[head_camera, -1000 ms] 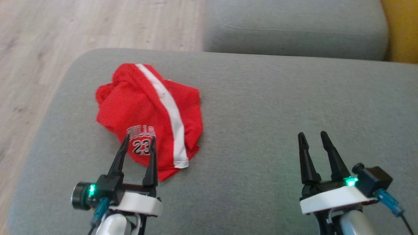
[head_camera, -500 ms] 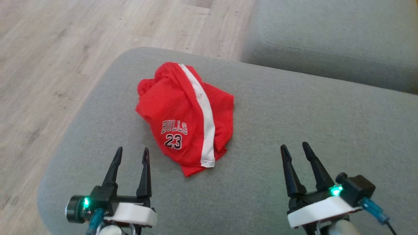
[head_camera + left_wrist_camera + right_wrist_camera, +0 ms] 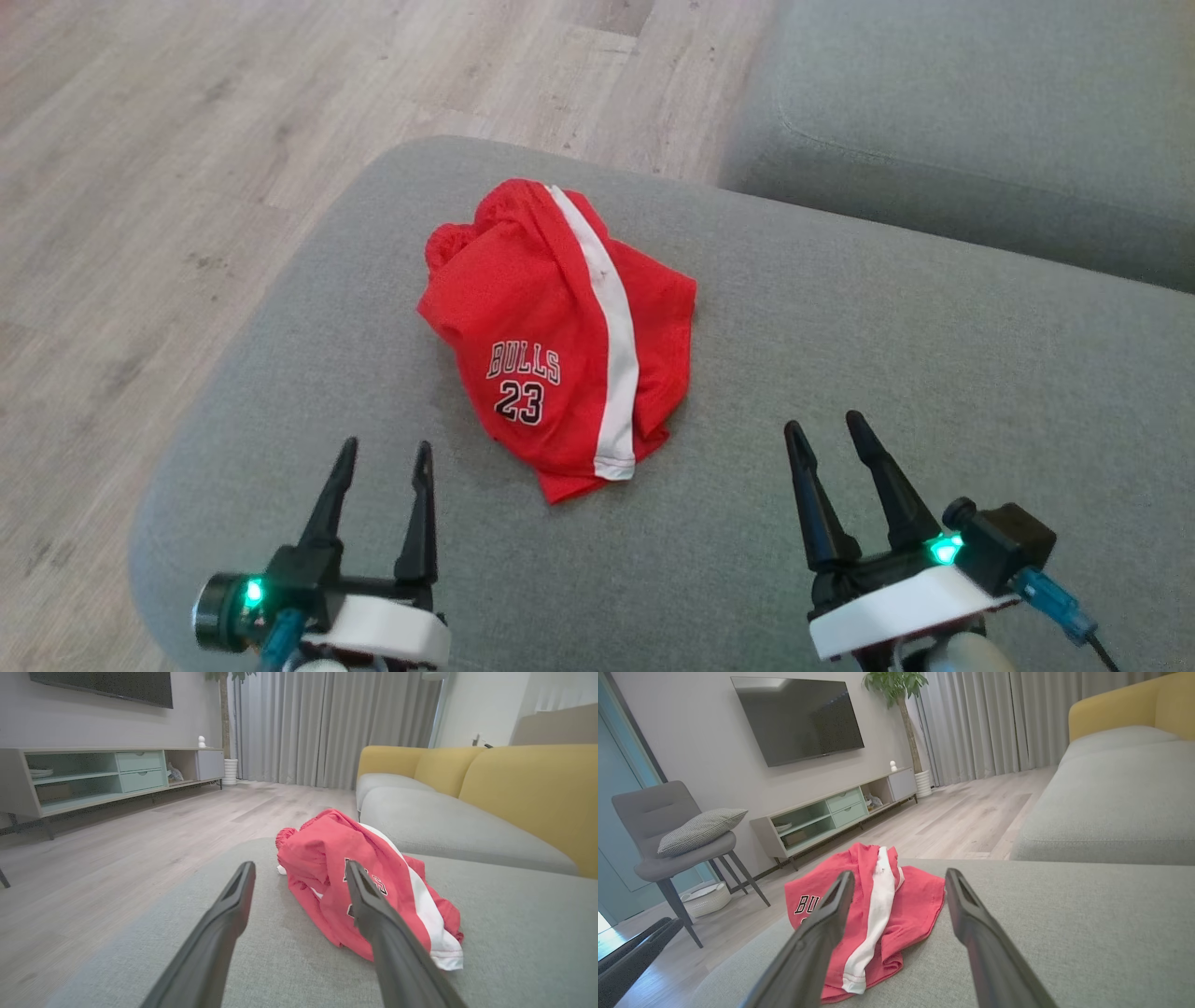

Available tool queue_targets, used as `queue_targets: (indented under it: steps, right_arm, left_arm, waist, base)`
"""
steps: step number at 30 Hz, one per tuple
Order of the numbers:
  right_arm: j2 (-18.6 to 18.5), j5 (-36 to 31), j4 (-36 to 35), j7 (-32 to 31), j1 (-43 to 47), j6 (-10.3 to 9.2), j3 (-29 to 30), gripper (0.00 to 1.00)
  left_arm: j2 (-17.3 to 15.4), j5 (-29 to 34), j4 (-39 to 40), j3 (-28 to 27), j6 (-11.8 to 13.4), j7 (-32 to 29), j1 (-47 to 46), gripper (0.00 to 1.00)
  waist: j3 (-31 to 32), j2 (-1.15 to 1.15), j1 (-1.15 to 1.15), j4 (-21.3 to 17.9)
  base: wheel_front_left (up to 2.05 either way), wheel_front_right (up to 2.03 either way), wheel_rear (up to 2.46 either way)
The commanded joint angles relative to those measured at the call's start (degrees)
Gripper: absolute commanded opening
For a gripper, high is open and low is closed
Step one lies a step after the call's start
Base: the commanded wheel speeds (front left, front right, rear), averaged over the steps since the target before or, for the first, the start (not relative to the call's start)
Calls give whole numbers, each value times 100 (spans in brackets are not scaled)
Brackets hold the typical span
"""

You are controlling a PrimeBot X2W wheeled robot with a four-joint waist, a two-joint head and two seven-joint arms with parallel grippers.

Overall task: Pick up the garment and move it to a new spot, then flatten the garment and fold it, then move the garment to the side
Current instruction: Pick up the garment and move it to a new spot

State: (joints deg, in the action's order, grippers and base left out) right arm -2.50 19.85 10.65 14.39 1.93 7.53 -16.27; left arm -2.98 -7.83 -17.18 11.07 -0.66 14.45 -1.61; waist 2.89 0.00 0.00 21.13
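The garment (image 3: 560,336) is a pair of red shorts with a white side stripe and "BULLS 23" printed on it, lying crumpled on the grey sofa cushion (image 3: 934,373). It also lies ahead in the left wrist view as the garment (image 3: 336,872) and in the right wrist view as the garment (image 3: 859,905). My left gripper (image 3: 385,454) hovers open over the cushion, near and left of the shorts, empty. My right gripper (image 3: 823,427) is open too, to the right of the shorts, with nothing between its fingers.
The cushion's rounded left edge (image 3: 233,373) drops to a wooden floor (image 3: 140,187). A second grey cushion (image 3: 980,121) lies beyond. Yellow sofa backs (image 3: 528,793), a TV console (image 3: 831,812), a grey chair (image 3: 672,830) and a basket (image 3: 707,898) stand around the room.
The head camera has swung left, so the whole picture shifted right. The left gripper, which overlapped the shorts' lower edge, now shows clear of them to their lower left. Both grippers stay open.
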Motion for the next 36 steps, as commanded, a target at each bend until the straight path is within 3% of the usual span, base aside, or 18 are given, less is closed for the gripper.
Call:
queue_targets:
  steps: [1,6,12,19,25,26,27,28,36]
  right_arm:
    - [-38,-6,-180,61,-156,-4,-140,100]
    - [-38,-32,-212,61,-264,-4,-104,100]
    - [-38,-185,-260,61,-528,-4,-8,100]
    - [-38,-269,-261,61,-845,-4,56,100]
    - [-38,-260,-255,61,-979,-4,-24,100]
    - [-38,-293,-241,61,-992,-4,-33,100]
    - [-38,-333,-234,61,-1001,-4,-39,100]
    - [-38,-344,-233,61,-1007,-4,-44,100]
    - [-38,-297,-202,61,-1001,-4,-12,100]
  left_arm:
    - [-72,131,88,-121,-95,55,-343,100]
    - [-314,288,-159,48,-337,4,-925,100]
    - [-695,256,-706,524,-640,-819,-2287,100]
    - [-1213,-337,-1527,1185,-679,-1934,-3570,100]
    - [-1578,-841,-2101,1685,-681,-2400,-4070,100]
    - [-1620,-908,-2173,1743,-681,-2463,-4102,92]
    - [-1656,-957,-2214,1785,-681,-2460,-4138,21]
    - [-1690,-991,-2251,1808,-681,-2431,-4167,0]
    - [-1776,-1044,-2404,1950,-682,-2039,-4284,0]
  waist:
    - [-73,0,0,-72]
    - [-343,0,0,-245]
    - [-929,0,0,-565]
    - [-1448,0,0,-1029]
    - [-1647,0,0,-1324]
    - [-1657,0,0,-1364]
    - [-1665,0,0,-1389]
    - [-1670,0,0,-1415]
    - [-1548,0,0,-1459]
  base:
    - [0,0,0]
    - [0,0,0]
    - [0,0,0]
    - [0,0,0]
    - [0,0,0]
    - [0,0,0]
    - [0,0,0]
    - [0,0,0]
    - [0,0,0]
